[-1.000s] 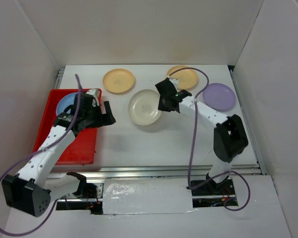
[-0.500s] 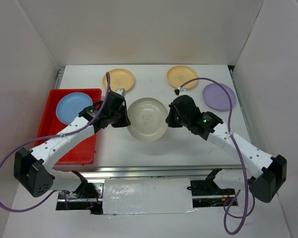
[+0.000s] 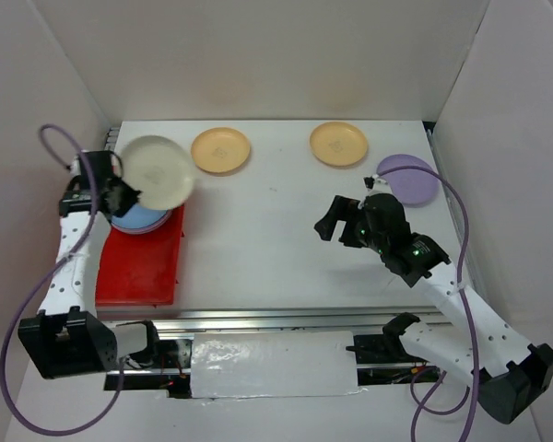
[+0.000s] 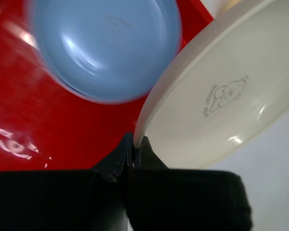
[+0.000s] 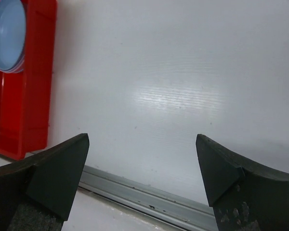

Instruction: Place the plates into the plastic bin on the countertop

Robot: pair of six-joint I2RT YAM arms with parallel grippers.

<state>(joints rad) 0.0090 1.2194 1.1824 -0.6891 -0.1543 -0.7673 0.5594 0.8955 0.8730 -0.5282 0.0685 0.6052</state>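
1. While the left gripper pinches the cream plate by its rim, jaws closed hard on that thin edge, the plate hangs tilted above the far end of the red bin. It partly covers the blue plate lying inside.
2. We judge the step in hand to be stacking the cream plate on the blue one.
3. In the top view, part of the cream plate overhangs the bin's right wall toward the surface. We shift it leftward until it is centred over the blue plate.
4. We level the wrist before descending. A tilted release would likely leave the plate leaning on the wall or sliding off the stack.
5. The hold is on the rim alone, so the plate may pivot. We recommend slow wrist motion.
6. We lower until the plates nearly touch, open the jaws only then, and back out along the rim.
7. The right gripper stands wide open and empty over bare surface, near the purple plate. Two orange-yellow plates lie along the far edge.
8. The purple plate looks like the natural next pick for the right arm, well apart from the bin.
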